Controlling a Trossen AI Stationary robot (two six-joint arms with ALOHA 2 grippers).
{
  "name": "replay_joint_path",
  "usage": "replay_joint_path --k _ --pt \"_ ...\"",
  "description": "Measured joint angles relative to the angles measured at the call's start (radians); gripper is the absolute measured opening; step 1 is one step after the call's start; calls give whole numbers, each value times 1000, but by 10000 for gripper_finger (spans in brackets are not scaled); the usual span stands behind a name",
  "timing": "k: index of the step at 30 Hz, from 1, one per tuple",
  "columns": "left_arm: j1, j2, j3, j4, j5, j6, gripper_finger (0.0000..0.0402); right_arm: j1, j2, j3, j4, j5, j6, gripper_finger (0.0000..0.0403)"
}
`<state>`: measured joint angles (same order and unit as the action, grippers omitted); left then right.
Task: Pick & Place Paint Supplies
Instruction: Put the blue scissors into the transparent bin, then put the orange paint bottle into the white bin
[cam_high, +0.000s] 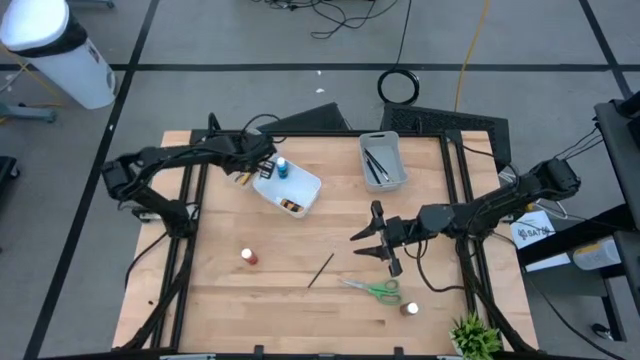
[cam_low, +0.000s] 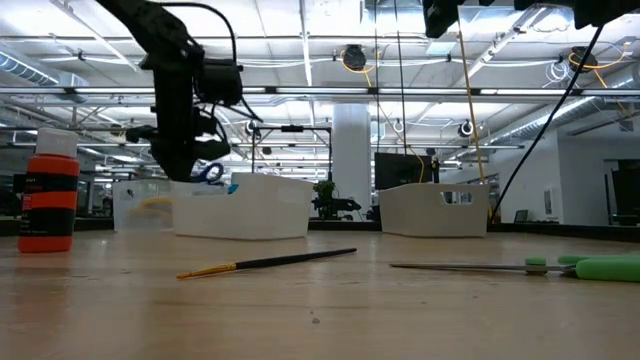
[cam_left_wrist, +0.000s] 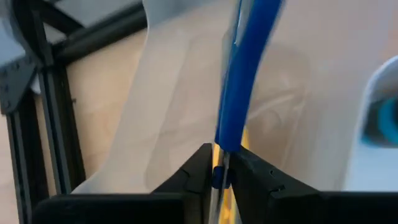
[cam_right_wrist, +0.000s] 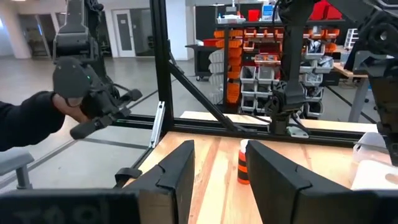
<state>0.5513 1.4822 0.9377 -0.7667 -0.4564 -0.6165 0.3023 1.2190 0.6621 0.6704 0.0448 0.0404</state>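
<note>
No legible text: a white tag (cam_high: 535, 232) beside the right arm bears dark print (too small to read).

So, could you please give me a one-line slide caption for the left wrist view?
Left gripper holding blue-handled scissors between its fingers above a clear plastic bin.

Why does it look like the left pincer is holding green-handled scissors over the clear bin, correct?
Not quite: the scissors in the left pincer have a blue handle, as the left wrist view shows. The green-handled scissors lie on the table. The rest holds: it is over the clear bin.
</note>
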Motion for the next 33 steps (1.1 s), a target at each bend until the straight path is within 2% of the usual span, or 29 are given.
replay_joint_path --k 4,9,13,16,19,23,28,33 --pt "26 13 0 -48 10 -4 108 0 0 0 -11 -1 0 130" --pt "40 -16 0 -84 16 62 180 0 0 0 -10 -1 0 130" --pt "16 -115 0 -147 64 86 222 0 0 0 -12 -1 0 130" --pt "-43 -236 0 -193 142 59 240 0 0 0 -22 0 0 130" --pt "-168 -370 0 -226 202 0 250 0 0 0 -21 2 9 130" --pt "-439 -468 1 -229 239 -147 254 0 0 0 -17 2 38 130" --pt "-753 -478 1 -242 261 -360 255 0 0 0 -16 2 54 130" --pt "-956 -407 1 -221 285 -503 255 1 0 0 -16 2 86 130"
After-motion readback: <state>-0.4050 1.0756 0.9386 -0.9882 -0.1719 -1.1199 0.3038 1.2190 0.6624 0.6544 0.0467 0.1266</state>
